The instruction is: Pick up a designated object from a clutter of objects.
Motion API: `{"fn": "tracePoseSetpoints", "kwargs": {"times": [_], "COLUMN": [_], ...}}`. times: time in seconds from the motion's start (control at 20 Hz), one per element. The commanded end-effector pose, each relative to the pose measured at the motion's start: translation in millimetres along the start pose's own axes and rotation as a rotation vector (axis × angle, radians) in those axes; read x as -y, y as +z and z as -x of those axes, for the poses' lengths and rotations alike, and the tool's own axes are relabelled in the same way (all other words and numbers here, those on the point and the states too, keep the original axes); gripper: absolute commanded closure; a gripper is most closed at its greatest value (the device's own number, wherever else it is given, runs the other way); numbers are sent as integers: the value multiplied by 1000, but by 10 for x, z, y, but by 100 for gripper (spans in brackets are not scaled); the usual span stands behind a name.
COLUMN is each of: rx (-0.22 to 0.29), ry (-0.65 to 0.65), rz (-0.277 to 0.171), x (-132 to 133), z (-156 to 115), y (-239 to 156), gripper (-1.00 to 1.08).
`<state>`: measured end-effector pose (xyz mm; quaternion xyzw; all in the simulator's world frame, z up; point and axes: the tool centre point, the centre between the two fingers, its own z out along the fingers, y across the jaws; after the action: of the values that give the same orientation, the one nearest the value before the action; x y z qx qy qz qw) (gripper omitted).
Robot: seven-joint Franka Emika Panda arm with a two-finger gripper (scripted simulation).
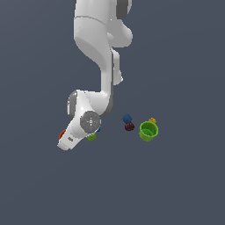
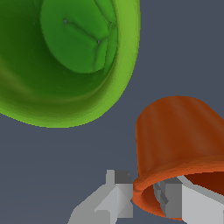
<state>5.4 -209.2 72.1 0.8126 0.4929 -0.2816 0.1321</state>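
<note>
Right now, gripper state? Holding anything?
Gripper: fingers straddle the orange cup rim, one outside, one inside. Whether they are clamped on it cannot be told.

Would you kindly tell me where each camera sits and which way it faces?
Exterior view: off the arm, high, looking down on the white arm, larger green cup, blue ball, maroon ball.
Wrist view: close above the gripper, whose grey fingers straddle the orange-red ribbed cup's rim.
Shared: that orange cup and small lime-green cup.

Flat, even simulator light fills both views, with no cast shadows on the dark grey bench [image 1: 184, 184]. The white arm [image 1: 94, 39] shows soft shading, no glare. Both renders are sharp, though coarse and blocky close up.
</note>
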Motion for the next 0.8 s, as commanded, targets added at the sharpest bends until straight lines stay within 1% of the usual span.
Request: {"fn": "tracePoseSetpoints", "kwargs": {"times": [0.0,0.4,0.75], "rx": [0,0,1], "ry": [-2,0,-1], "rz": [1,0,1], "x": [2,32,247], "z": [-11,-6,-42], "y": [0,-31,-251], "gripper": [108,108,108]}}
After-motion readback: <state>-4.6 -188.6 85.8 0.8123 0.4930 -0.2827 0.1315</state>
